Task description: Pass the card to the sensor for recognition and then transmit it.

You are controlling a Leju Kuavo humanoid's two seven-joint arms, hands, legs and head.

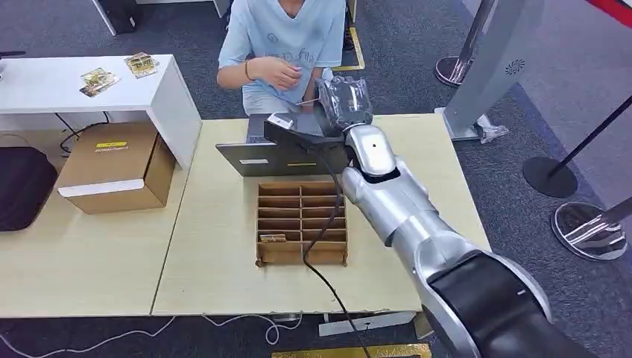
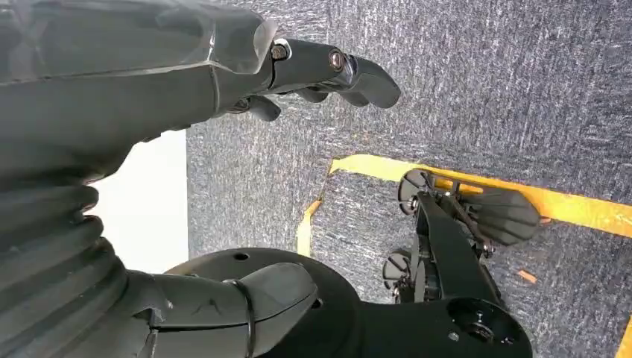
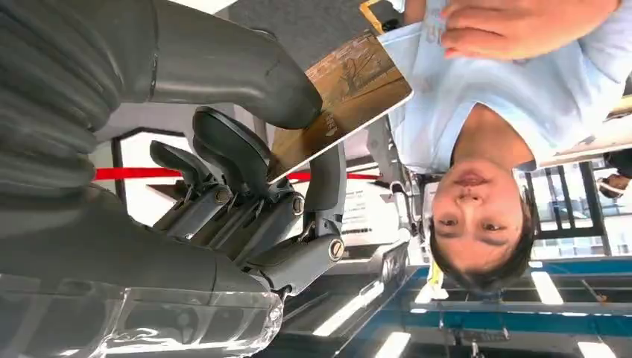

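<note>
Right wrist view: right hand (image 3: 246, 186) pinches the card (image 3: 343, 97), held out toward the person (image 1: 277, 37). Handover step; you release once they grip. Left hand (image 2: 223, 82) hangs, holding nothing.

Card (image 3: 346, 97): brown, printed with a darker tree-like pattern, thin white edge. Right hand (image 3: 246, 171) pinching it: dark grey fingers, silver arm behind. Person (image 1: 279, 45) beyond the card: light blue shirt. Slotted tray (image 1: 301, 222) on the pale wood table (image 1: 209, 253): brown cardboard. Carpet (image 2: 484, 82): speckled dark grey, crossed by yellow tape (image 2: 566, 205).
</note>
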